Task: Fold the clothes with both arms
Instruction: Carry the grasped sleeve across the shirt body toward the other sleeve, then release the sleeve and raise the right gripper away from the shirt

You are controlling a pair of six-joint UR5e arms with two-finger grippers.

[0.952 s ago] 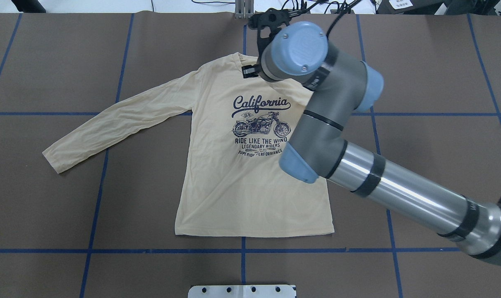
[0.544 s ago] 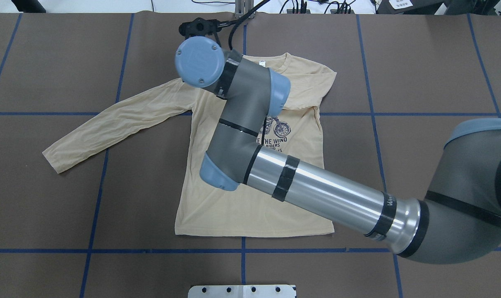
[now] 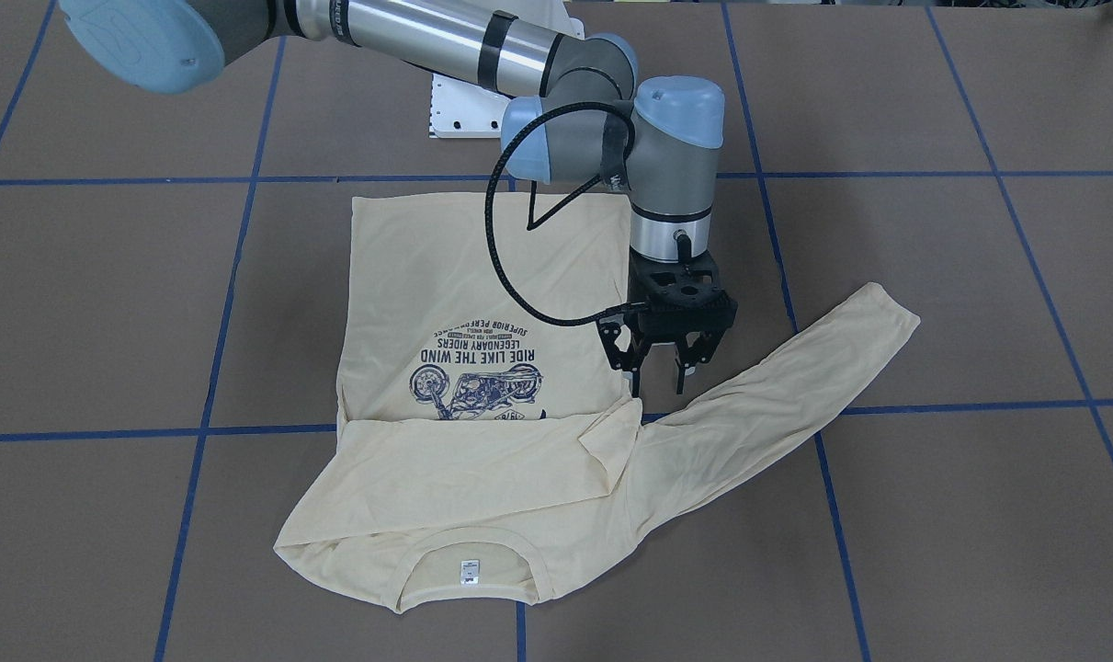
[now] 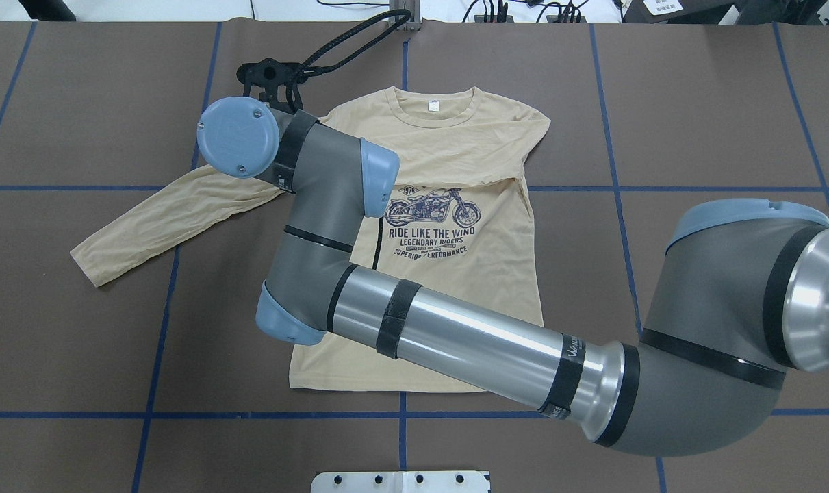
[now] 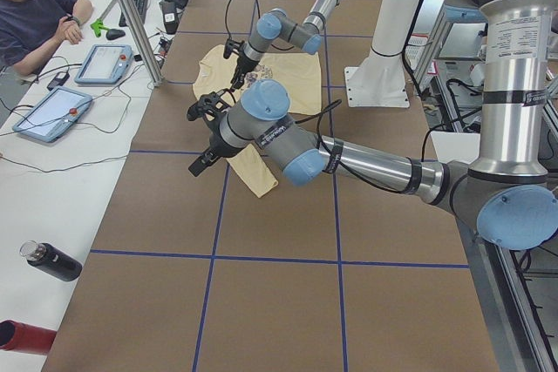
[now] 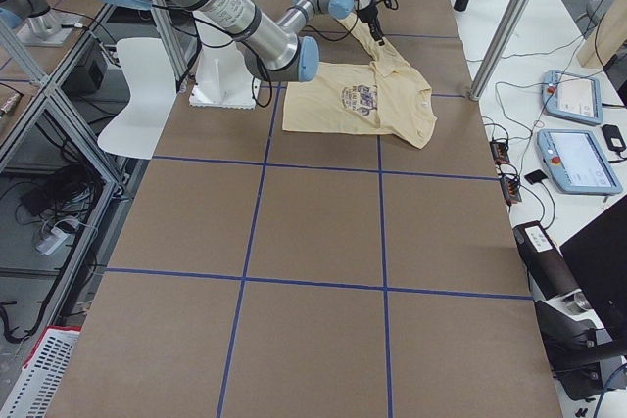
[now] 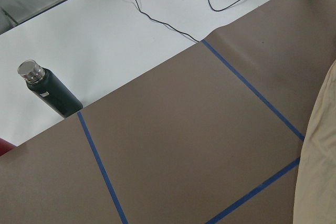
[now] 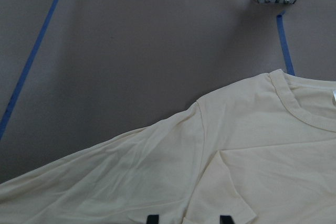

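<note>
Front-facing: shirt point(image 3: 427, 267) (flat) beneath right gripper point(image 3: 659, 379)

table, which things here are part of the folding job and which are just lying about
Job:
cream shirt
right gripper, open above it
left arm

Lying about:
black bottle
touchscreen pendants
cable

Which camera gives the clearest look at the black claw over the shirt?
The front-facing view: the right gripper shows whole and open above the shirt. Overhead, its own arm covers most of it; its wrist camera catches only two fingertips; side views show it tiny.
</note>
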